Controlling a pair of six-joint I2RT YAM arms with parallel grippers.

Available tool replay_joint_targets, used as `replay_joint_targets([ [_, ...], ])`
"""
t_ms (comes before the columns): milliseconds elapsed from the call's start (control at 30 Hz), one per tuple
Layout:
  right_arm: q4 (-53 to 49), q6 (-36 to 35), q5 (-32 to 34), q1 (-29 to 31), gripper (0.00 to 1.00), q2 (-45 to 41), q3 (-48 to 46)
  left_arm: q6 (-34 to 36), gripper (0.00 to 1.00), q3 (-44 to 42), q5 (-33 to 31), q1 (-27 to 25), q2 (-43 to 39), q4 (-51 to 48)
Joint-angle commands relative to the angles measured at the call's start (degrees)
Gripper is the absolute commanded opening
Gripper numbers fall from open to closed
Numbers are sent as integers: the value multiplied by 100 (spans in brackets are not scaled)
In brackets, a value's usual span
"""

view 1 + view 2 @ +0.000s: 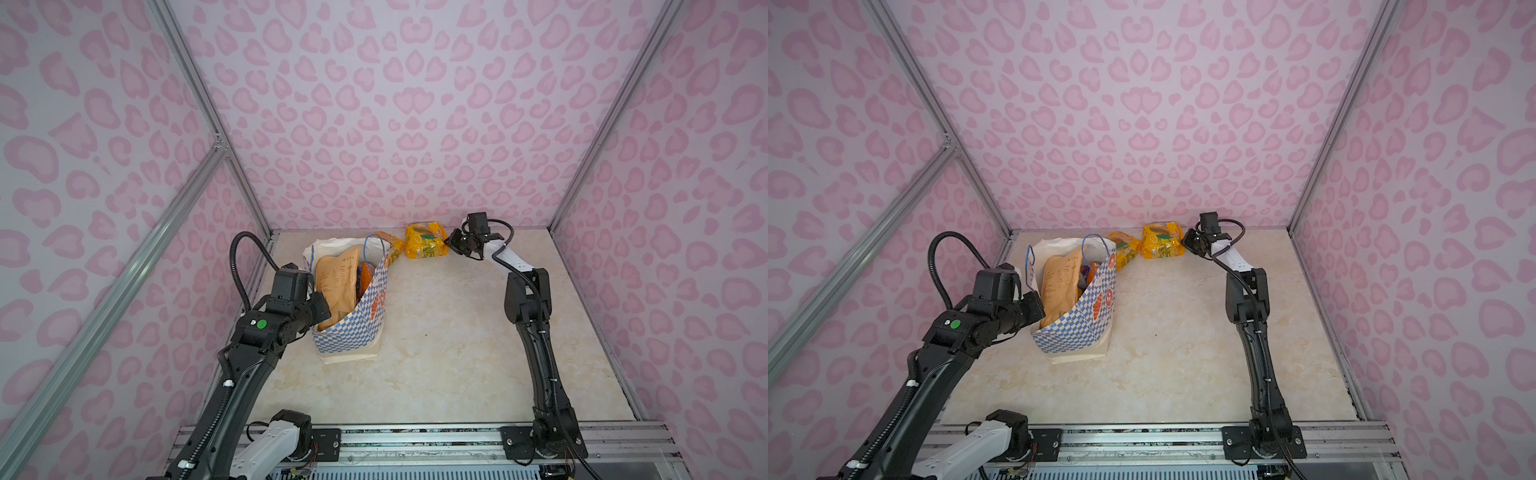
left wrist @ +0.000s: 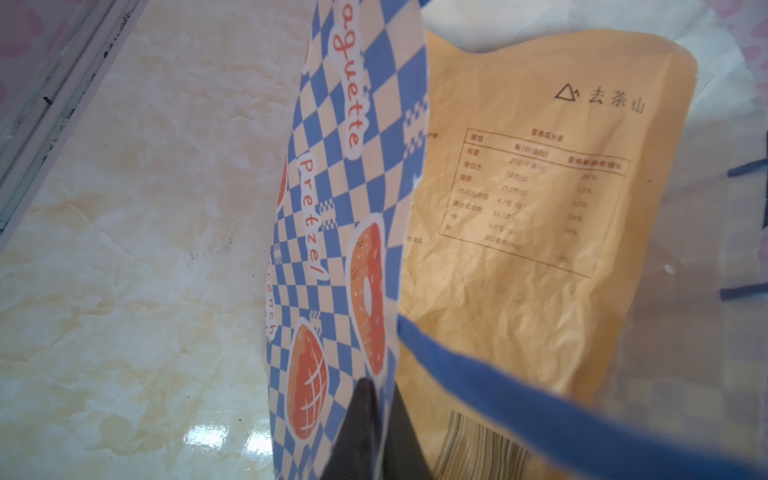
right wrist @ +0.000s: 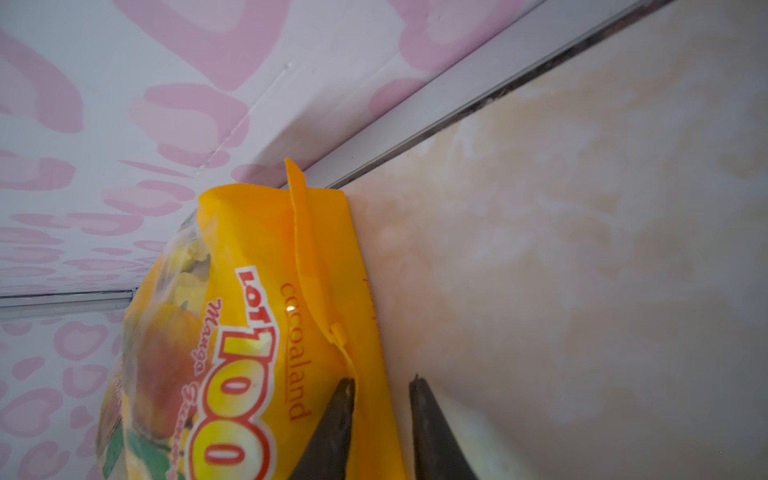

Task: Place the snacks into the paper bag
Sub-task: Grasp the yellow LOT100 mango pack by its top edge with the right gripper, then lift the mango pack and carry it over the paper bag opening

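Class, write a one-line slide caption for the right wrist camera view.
Right end effector straddles the edge of a yellow mango packet on the marbled table beside the pink-patterned wall.

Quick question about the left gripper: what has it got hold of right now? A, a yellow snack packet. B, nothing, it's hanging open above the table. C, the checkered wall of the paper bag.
C: in the left wrist view the left gripper is shut, with the checkered wall of the paper bag pinched between its jaws.
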Motion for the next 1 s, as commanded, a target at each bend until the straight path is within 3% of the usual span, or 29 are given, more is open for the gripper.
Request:
replay_joint_targets([
  [0, 10, 82, -275, 30, 14, 18, -188, -19, 10, 40, 18, -2, 0, -47],
  [133, 343, 223, -475, 21, 0, -188, -574, -19, 10, 48, 1, -4, -34, -51],
  [267, 916, 346, -594, 12, 0, -744, -1416, 8, 10, 65, 0, 0, -42, -82],
  [433, 2194, 764, -800, -31, 0, -1983, -3137, 38, 10, 56, 7, -6, -78, -99],
  [667, 3186, 1224, -915, -75, 0, -3565, -5050, 58, 10, 4, 59, -6, -149, -110],
  [967, 3966, 1722, -1093, -84, 0, -5258, -6606, 69, 10, -16, 84, -5, -192, -113],
])
